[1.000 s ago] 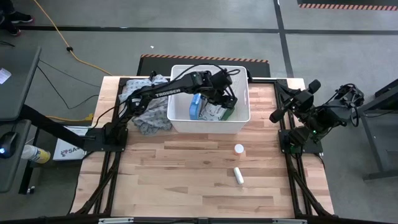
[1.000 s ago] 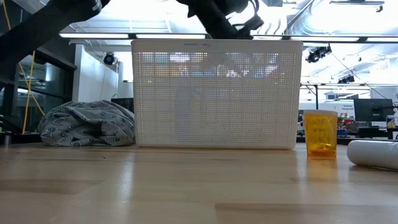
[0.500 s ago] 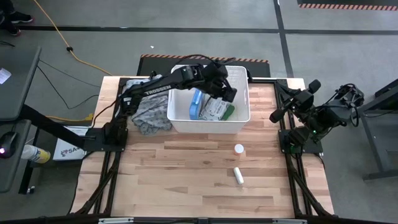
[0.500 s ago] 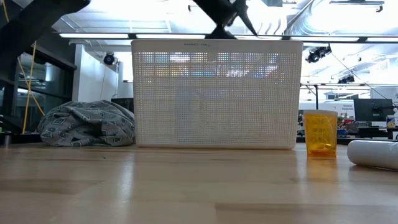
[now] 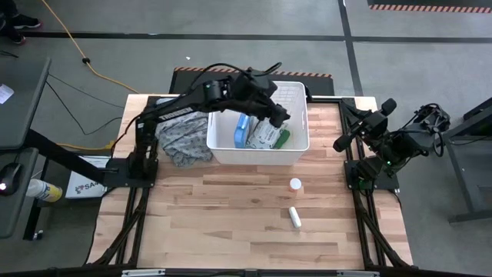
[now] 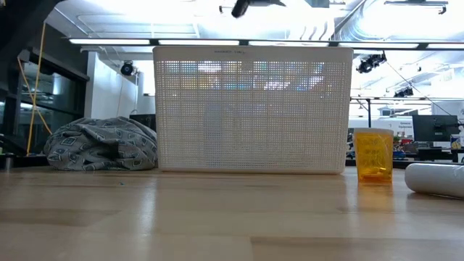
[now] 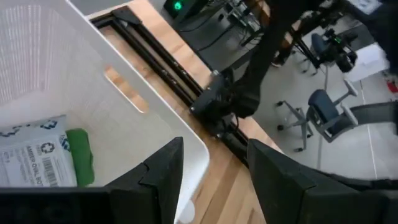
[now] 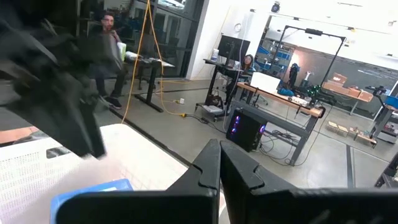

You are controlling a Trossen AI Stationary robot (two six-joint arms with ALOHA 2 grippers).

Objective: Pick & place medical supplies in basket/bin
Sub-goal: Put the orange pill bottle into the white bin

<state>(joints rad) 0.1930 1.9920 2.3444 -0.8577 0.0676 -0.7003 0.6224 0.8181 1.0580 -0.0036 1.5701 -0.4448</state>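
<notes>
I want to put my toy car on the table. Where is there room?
The near half of the table is bare wood, left of the vial and white tube. The far side is crowded: basket, cloth and the left gripper above it.

The wooden worktop [image 5: 231, 215] carries a white basket [image 5: 257, 155] and a crumpled grey cloth [image 5: 181, 138] beside it. A white-capped orange vial [image 5: 295, 185] and a white tube [image 5: 294, 217] sit nearer the front.

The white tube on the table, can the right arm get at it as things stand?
Probably yes. The white tube lies in the open on the table, with only the orange vial nearby and apart from it. The right tool waits folded at the table's right edge.
</notes>
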